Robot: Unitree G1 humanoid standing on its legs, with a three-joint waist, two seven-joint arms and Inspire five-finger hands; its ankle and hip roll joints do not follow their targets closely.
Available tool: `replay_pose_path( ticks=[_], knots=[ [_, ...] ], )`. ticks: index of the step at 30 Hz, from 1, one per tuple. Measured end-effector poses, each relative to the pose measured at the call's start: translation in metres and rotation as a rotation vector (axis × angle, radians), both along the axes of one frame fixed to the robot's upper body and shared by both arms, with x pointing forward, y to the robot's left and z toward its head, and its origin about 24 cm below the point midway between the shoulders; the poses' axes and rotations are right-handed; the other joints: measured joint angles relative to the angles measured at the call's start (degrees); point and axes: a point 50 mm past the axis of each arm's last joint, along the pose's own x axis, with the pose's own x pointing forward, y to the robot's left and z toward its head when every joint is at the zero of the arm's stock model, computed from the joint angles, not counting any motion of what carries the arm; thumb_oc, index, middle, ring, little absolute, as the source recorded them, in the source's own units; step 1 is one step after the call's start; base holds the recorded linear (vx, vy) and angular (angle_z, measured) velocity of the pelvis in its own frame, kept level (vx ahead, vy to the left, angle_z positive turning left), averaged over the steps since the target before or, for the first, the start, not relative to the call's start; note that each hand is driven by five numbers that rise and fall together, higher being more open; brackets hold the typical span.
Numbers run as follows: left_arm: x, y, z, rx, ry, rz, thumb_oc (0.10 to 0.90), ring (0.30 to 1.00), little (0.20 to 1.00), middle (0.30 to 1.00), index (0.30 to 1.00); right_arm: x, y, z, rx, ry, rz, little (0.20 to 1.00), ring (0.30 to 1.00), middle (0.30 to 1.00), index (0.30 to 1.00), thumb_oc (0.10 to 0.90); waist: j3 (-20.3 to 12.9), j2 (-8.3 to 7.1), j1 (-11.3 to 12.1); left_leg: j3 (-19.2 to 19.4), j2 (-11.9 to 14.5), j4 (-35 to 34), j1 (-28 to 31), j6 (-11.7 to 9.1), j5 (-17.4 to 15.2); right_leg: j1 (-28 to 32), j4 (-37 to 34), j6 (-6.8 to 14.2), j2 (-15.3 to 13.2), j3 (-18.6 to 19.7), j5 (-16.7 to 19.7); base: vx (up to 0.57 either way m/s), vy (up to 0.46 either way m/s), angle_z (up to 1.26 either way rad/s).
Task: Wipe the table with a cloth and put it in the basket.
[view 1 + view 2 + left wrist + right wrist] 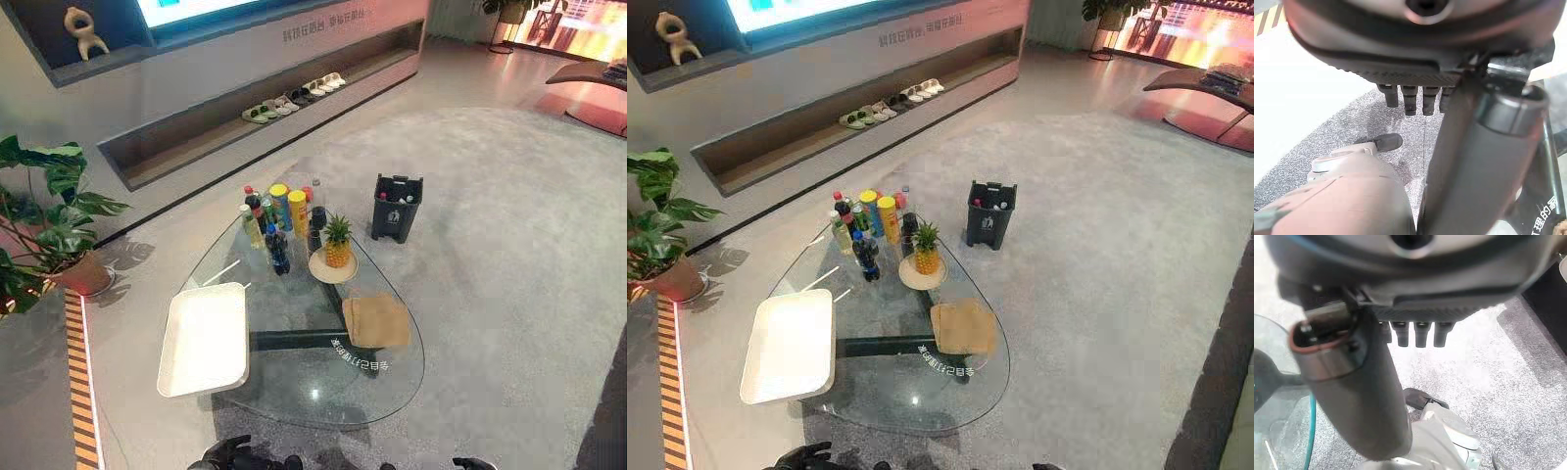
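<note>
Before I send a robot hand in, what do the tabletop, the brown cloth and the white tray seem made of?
The tabletop looks like clear, glossy glass: the dark base and carpet show through, and it carries a light glint. The brown cloth is likely soft matte fabric, lying flat with rounded corners. The white tray is probably smooth plastic with a raised rim.
</note>
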Motion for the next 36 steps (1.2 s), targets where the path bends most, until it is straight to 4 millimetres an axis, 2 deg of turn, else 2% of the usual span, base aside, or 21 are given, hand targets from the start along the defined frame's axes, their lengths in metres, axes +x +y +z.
replay_pose_path(
  ticks=[36],
  knots=[
    [0.0037,-0.0005,0.0006,0.001,-0.001,-0.002,0.8,0.9,0.9,0.9,0.9,0.0005,-0.0006,0.0003,-0.002,0.0,0.0,0.9,0.9,0.9,0.9,0.8,0.6,0.23,0.0,-0.1,0.0,0.0,0.0,0.0,0.0,0.1,0.0,0.0,0.0,0.0,0.0,0.0,-0.003,-0.02]
  ],
)
